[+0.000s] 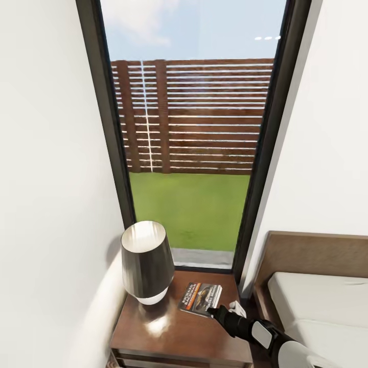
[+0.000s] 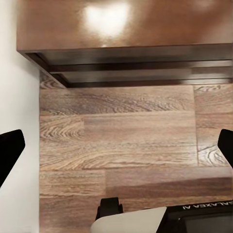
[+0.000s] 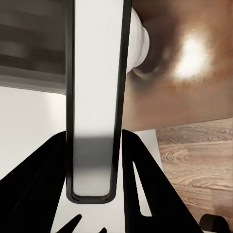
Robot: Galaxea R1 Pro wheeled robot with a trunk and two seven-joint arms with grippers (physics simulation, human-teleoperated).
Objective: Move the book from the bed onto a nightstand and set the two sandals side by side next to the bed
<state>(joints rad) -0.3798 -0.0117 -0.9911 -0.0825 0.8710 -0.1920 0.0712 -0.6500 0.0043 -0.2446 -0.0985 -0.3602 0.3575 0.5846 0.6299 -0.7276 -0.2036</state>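
Note:
The dark paperback book (image 1: 200, 297) with its orange band sits over the back right part of the glossy brown nightstand (image 1: 168, 332); whether it touches the top is unclear. My right gripper (image 1: 214, 310) is shut on its near edge. The right wrist view looks along the book (image 3: 94, 97) edge-on, with white pages between dark covers, clamped between the black fingers (image 3: 141, 179). My left gripper (image 2: 116, 150) hangs open over the wood floor in front of the nightstand (image 2: 126, 24). To the right lies the bed (image 1: 327, 306). The blue sandals are out of view.
A dark lamp (image 1: 145, 260) with a white base stands on the nightstand's left half, close to the book. A tall window (image 1: 194, 128) rises behind it and a white wall (image 1: 46, 204) closes the left side. The brown headboard (image 1: 317, 253) borders the nightstand's right.

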